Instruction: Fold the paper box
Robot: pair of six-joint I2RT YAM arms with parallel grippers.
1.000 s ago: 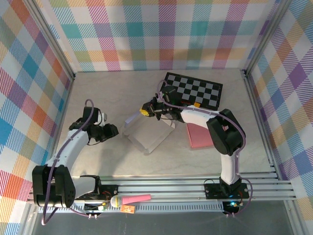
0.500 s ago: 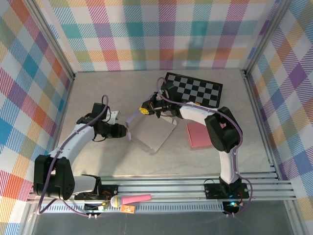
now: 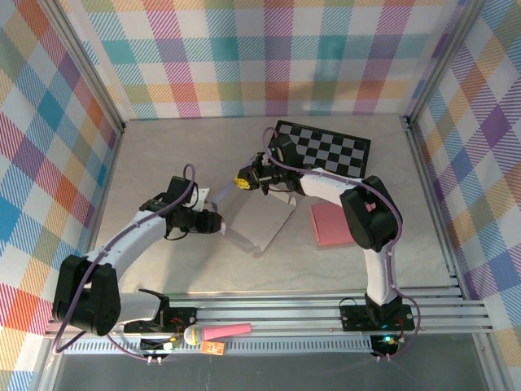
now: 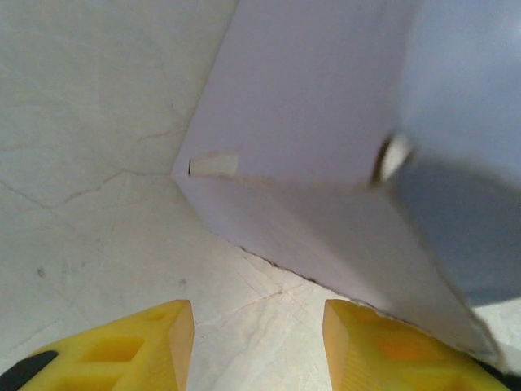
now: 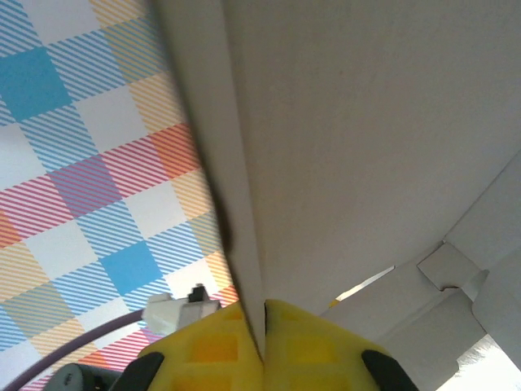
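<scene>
Matt smooth card paper box [image 4: 326, 122]; marbled veined table [image 4: 81, 122]; yellow plastic left pincer [image 4: 256, 319].

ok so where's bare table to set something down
Bare table: the far left corner left of the checkerboard; the near strip between the paper box and the rail; the right side past the pink pad. Crowded mid-table, where the left gripper and right gripper are at the box.

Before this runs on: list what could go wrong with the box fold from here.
The right end effector pinches one thin panel of the paper box; a hard pull could crease or tear it.
The left end effector sits open at the box's corner; pushing in might slide the box instead of folding it.
</scene>
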